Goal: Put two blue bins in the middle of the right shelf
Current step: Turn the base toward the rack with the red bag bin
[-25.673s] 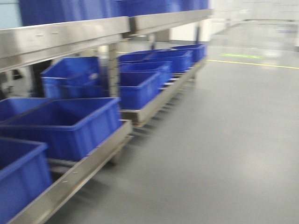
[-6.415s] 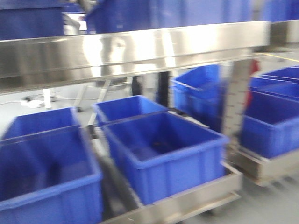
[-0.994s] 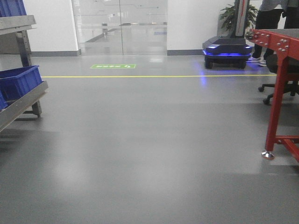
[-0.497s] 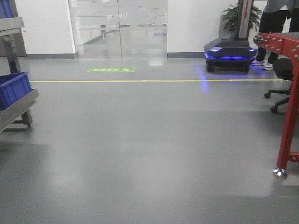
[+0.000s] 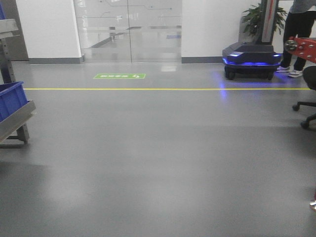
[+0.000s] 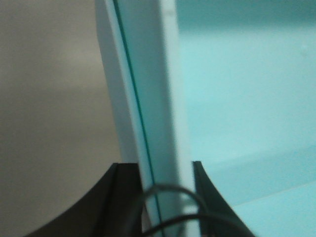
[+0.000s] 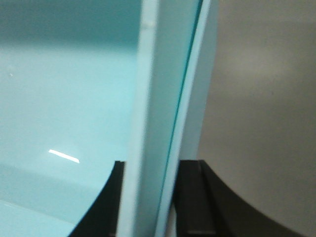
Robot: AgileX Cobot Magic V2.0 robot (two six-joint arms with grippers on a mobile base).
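Pale blue bins (image 6: 148, 89) fill both wrist views, so close that only a blurry wall and some of the inside show. A thin dark line runs down the wall, like two walls nested together. The left hand (image 6: 160, 177) is clamped on that wall at 6 o'clock. The right hand (image 7: 155, 173) grips it the same way. In the front view, a dark blue crate (image 5: 11, 101) at 9 o'clock is cut off, and a person (image 5: 297, 34) at 2 o'clock shows only legs.
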